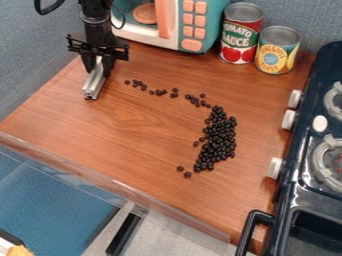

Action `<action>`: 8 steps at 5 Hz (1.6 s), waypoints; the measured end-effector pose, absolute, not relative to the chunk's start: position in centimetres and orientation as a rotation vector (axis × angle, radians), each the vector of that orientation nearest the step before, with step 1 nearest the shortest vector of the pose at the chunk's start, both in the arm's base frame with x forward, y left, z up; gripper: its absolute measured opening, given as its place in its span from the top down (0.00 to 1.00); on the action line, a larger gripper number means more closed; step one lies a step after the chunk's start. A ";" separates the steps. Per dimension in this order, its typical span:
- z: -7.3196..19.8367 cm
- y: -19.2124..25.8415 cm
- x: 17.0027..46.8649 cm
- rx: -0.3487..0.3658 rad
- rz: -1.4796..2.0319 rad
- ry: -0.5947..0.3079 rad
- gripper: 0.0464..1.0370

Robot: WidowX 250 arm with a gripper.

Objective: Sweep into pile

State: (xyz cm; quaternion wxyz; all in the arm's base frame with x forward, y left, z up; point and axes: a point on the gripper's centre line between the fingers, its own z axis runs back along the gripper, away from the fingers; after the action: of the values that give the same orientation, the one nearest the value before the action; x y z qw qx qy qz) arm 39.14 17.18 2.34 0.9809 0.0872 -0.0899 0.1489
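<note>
Black beans (219, 136), two lidded cans (241, 34)

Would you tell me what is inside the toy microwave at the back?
Inside the microwave, a round orange disc shows; the orange handle and front cover part of the interior, so I cannot tell what else.

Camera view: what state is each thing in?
Black two-finger end effector, closed on the bar
Silver metal bar, held, slanting down
Small black beans, mostly heaped, some trailing or loose
Red-labelled metal can, upright, closed
Yellow-labelled metal can, upright, closed
Teal-and-white toy microwave, door looks shut
Black stove, on/off unclear
</note>
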 end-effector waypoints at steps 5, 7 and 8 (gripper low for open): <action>1.4 14.7 38.6 0.152 0.235 -0.220 0.67; 1.4 12.2 39.0 0.132 0.186 -0.224 0.67; 1.4 10.2 39.4 0.117 0.151 -0.223 0.67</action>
State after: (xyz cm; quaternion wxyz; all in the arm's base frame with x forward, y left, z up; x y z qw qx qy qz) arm 39.37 10.23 1.40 0.9892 0.0581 -0.1113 0.0753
